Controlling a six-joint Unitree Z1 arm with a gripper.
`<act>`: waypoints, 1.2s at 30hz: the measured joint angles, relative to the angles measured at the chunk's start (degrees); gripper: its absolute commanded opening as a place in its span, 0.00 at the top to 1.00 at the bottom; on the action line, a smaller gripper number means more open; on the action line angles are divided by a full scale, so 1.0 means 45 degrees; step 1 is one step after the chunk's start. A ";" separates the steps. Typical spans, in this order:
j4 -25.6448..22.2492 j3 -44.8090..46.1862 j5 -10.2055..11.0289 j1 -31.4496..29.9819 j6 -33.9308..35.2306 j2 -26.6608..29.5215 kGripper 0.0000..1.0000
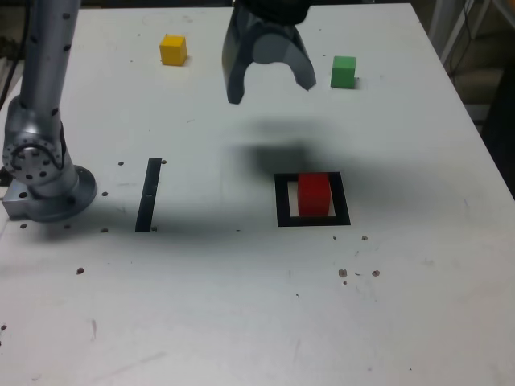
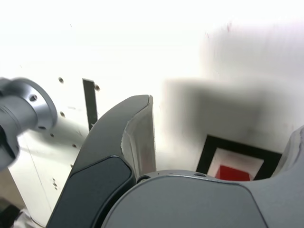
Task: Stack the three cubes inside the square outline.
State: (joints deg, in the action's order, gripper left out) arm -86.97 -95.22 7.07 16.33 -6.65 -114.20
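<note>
Overhead, the claw (image 1: 270, 90) is held spread and empty, raised beyond the square outline (image 1: 313, 220). Inside that outline the red cube (image 1: 315, 195) is seated. Farther beyond it, the green cube (image 1: 344, 71) and yellow cube (image 1: 173, 50) are left on the table (image 1: 241, 305).

place: robot lab bench | evidence: white table (image 1: 241, 322) with drilled holes, bolted arm base (image 1: 40, 181), taped marks
</note>
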 measured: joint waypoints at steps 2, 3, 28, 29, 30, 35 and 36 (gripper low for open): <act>0.0058 0.0147 0.0081 0.0356 -0.0387 0.0101 0.01; 0.0064 0.0235 0.0104 0.0536 -0.0569 0.0145 0.01; 0.0744 0.1348 0.1832 0.5367 -0.7345 0.1273 0.01; 0.0819 0.1348 0.1899 0.5608 -0.7502 0.1324 0.01; 0.0887 0.1350 0.1950 0.5858 -0.7661 0.1365 0.01; 0.1132 0.1397 0.2066 0.6864 -0.8409 0.1416 0.01; 0.1178 0.1396 0.2072 0.7083 -0.8558 0.1415 0.01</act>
State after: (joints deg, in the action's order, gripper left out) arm -81.67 -88.94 16.39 48.20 -45.16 -107.84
